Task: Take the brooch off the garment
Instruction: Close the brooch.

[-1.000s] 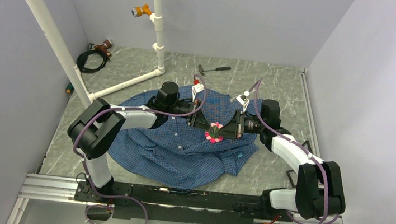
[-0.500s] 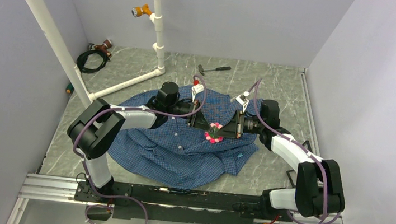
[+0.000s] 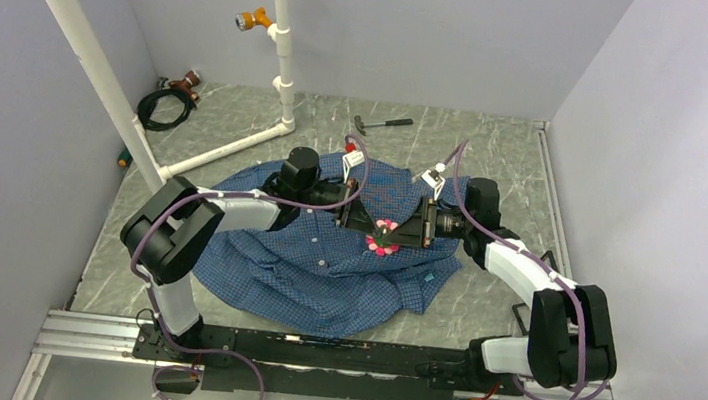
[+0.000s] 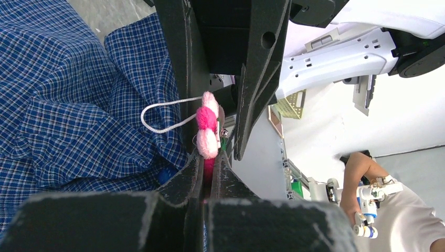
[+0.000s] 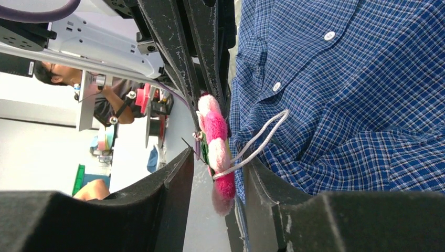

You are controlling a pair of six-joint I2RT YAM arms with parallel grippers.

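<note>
In the top view, a large blue fine-checked button-up shirt lies spread on the grey marbled bench. Both arms reach in from either side and meet over its upper middle. A small round pink fluffy brooch sits there, between the black left fingers and the black right fingers. A small hammer lies well apart near the back wall.

In the left wrist view, the left fingers are pressed together, pinching the near edge of the brooch, which stands edge-on just beside the shirt. A thin white cord loop hangs from the brooch over the fabric. The right fingers come in from above, one on each side of the brooch.

In the right wrist view, the right fingers stand apart, with the brooch in the gap and touching neither. The left fingers clamp its far edge. The cord loop lies against the shirt below a white button. It cannot be told whether the brooch is pinned to the cloth.
</note>
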